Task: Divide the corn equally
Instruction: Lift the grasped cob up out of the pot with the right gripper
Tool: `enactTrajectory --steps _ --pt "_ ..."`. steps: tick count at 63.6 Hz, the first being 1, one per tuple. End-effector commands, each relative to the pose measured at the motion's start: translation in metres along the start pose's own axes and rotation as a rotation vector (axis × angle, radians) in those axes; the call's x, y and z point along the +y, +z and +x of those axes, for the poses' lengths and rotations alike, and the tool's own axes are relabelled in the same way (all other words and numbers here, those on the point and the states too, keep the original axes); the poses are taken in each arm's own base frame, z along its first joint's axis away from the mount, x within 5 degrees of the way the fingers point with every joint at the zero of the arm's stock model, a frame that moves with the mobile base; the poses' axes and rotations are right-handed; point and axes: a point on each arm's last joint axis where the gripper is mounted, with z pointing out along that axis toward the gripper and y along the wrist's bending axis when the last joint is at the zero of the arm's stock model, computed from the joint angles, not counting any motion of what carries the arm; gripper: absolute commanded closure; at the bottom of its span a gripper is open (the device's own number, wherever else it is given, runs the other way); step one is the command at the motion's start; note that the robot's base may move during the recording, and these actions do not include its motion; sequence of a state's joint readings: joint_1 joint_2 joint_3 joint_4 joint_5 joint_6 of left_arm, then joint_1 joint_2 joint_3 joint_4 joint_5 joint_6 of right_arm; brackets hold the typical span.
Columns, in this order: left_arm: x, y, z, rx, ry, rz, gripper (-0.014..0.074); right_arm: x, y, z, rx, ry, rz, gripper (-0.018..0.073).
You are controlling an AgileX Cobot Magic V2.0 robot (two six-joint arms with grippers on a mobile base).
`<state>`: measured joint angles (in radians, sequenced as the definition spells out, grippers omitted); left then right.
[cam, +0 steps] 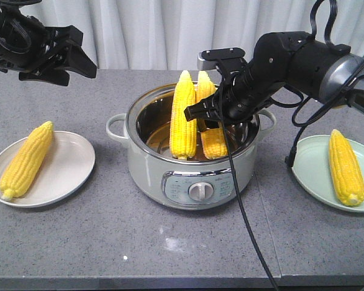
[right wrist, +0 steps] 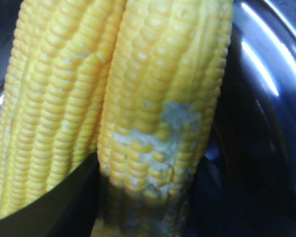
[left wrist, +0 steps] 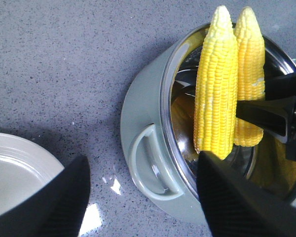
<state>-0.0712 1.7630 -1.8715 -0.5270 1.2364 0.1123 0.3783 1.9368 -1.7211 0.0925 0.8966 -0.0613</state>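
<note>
Inside the pot (cam: 147,167), corn (cam: 183,115) flanks the right tool (cam: 204,115).

two corn cobs (right wrist: 54,98) touching | claw (right wrist: 138,210) straddles pale-patched cob (right wrist: 160,89)

Front overview, wrist close-ups on corn (cam: 183,115)
</note>
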Motion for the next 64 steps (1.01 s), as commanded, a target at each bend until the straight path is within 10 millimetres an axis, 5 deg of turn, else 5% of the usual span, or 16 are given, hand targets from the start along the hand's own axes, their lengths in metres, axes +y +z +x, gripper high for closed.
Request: enactTrajectory --steps 1,14,37,50,64 --pt "-0.019 -0.026 -0.004 -0.105 0.03 0.043 0.0135 0.0 -0.031 -0.011 -0.095 -0.008 0.008 0.044" --pt "-0.02 -0.026 -0.004 -0.099 0.026 0.054 0.0135 0.003 -0.073 -0.016 -0.2 -0.015 0.011 0.0571" --pt "-0.031 -0.025 -0.001 -0.075 0.011 0.144 0.0135 0.011 -0.21 -0.009 -0.587 -0.045 0.031 0.0567" --pt "-0.066 -0.014 0.001 -0.1 0.067 0.236 0.0135 0.012 -0.278 0.014 -0.733 -0.088 0.097 0.0567" --pt "-0.11 0.0 0.006 -0.157 0.145 0.291 0.0151 0.009 -0.314 0.035 -0.77 -0.118 0.182 0.0564"
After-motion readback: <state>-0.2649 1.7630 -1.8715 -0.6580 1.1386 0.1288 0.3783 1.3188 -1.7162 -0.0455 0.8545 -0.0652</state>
